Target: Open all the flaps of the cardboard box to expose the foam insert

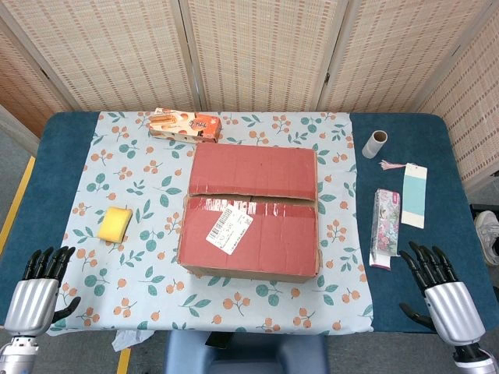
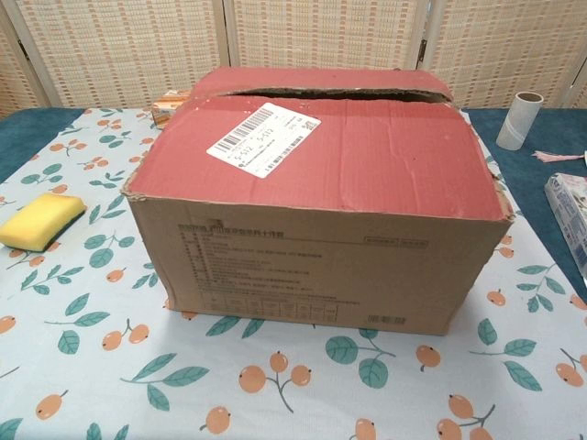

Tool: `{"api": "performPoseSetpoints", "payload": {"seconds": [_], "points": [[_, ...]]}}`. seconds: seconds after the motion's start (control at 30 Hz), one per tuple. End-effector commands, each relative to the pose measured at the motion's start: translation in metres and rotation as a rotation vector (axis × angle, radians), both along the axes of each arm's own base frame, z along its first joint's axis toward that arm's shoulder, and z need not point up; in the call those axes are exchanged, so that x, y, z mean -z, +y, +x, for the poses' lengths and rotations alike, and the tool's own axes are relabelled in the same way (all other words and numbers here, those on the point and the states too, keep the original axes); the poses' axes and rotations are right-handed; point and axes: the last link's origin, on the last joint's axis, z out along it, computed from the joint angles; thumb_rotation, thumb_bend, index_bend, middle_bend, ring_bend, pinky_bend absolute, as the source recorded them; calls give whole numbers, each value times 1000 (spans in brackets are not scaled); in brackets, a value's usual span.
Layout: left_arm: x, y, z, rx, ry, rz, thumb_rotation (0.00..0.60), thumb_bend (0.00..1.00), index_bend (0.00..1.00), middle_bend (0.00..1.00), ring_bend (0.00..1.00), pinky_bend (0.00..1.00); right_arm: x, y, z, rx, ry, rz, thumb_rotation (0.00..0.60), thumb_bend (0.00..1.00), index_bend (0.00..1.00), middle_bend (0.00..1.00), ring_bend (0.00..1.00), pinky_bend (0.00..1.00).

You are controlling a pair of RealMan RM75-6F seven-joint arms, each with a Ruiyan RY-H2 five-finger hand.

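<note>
A cardboard box (image 1: 251, 210) with red top flaps stands in the middle of the table; the chest view shows its brown front wall (image 2: 316, 266). Both top flaps lie down, with a narrow dark seam between them. The near flap (image 1: 249, 238) carries a white barcode label (image 1: 228, 230), also seen as the label (image 2: 263, 139) in the chest view. No foam shows. My left hand (image 1: 39, 292) hovers at the table's near left corner, fingers spread, holding nothing. My right hand (image 1: 440, 292) does the same at the near right corner. Both are far from the box.
A yellow sponge (image 1: 115, 224) lies left of the box. An orange snack box (image 1: 185, 126) sits behind it. To the right are a cardboard tube (image 1: 375, 143), a patterned pouch (image 1: 384, 227) and a pale blue card (image 1: 413, 195). A floral cloth (image 1: 140, 187) covers the blue table.
</note>
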Motion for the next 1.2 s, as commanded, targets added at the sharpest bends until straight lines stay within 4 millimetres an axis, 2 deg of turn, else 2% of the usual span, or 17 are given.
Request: {"api": "performPoseSetpoints", "payload": {"seconds": [0.03,0.23,0.43,0.73,0.93,1.2], "points": [[0,0,0,4,-1,3,600,270,67,134,52,0,0,0,0,9,7,6,600,207,0,0,0,0],[1,1,1,5,-3,-2,600,270,70,127,38,0,-1,-3,0,14,8,-4,600,207,0,0,0,0],[-3,0,1,18,-18,5,600,270,73,105,15,0,3,-33,10,-11,6,-17,600,207,0,0,0,0],[-6,-1,1,23,-43,-17,600,271,91,105,22,0,0,-90,82,-187,14,-22,600,207,19,0,0,0],[-20,-2,-4,14,-103,15,600,294,95,105,46,0,8,-127,122,-221,47,-67,600,207,71,0,0,0],[-23,-6,-1,45,-113,26,600,295,102,105,34,0,32,-178,154,-202,68,34,600,207,71,0,0,0]]}}
